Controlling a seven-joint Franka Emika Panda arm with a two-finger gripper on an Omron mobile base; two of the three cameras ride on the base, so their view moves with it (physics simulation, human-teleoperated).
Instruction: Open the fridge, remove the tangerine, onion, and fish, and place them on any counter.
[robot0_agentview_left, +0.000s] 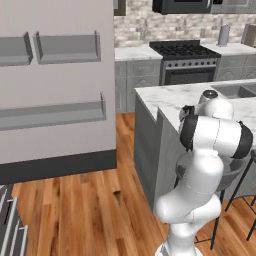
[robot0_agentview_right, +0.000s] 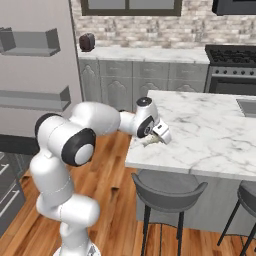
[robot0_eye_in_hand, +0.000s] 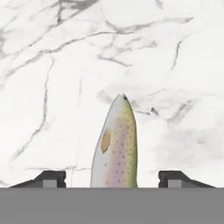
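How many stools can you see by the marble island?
2. One stool stands under the island's near corner, below the fish; another stool pokes in at the right edge. More may be hidden.

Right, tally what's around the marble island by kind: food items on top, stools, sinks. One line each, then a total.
Fish on the counter: 1
Stools at the island: 2, the second at the picture's edge
Inset sinks: 1
Total: 4
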